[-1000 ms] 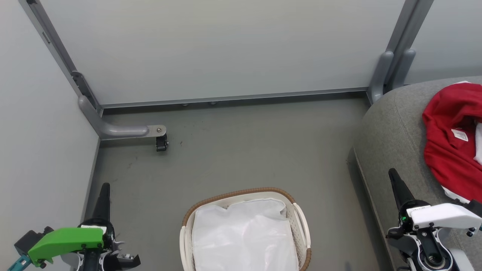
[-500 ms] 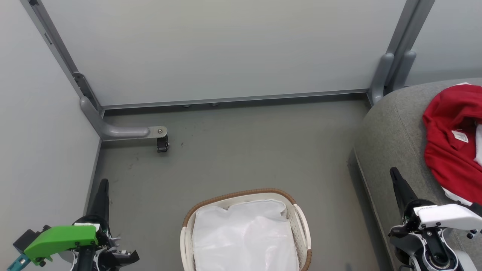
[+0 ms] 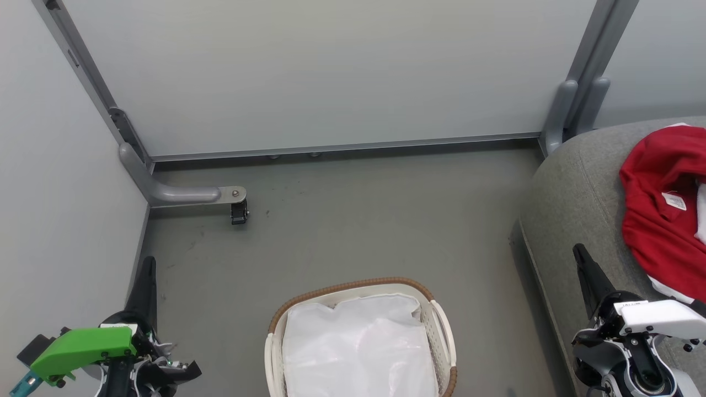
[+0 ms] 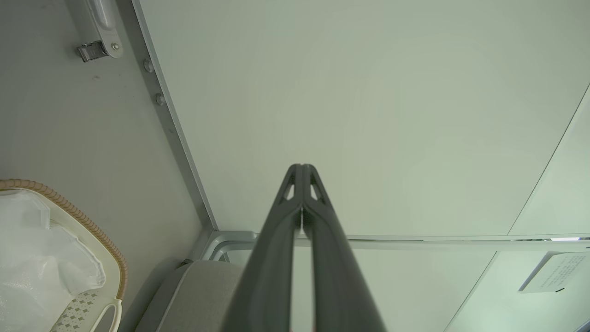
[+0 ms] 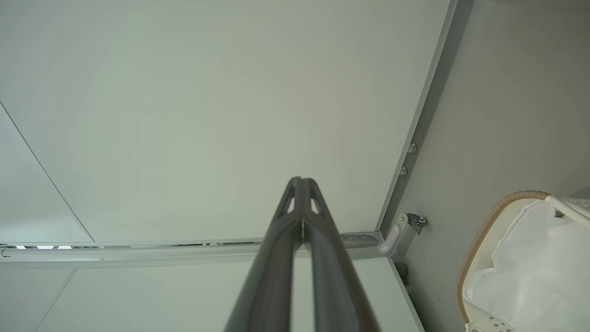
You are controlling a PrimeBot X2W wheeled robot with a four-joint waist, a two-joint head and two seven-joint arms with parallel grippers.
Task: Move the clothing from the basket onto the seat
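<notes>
The clothing [image 3: 659, 215] lies heaped on the seat [image 3: 573, 187], long axis running away from the robot, just right of the nearer right gripper [image 3: 578, 253]; the basket [image 3: 353, 285], showing white lining, sits between it and the left gripper [image 3: 148, 264], both with fingers pressed together, empty.

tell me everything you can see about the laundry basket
The basket is oval, of cream-white perforated plastic, with a brown woven rim and looped side handles. A crumpled white cloth lining fills its inside. It stands upright on the grey floor, its near end cut off by the head view's bottom edge, and sits apart from the grey seat to its right.
</notes>
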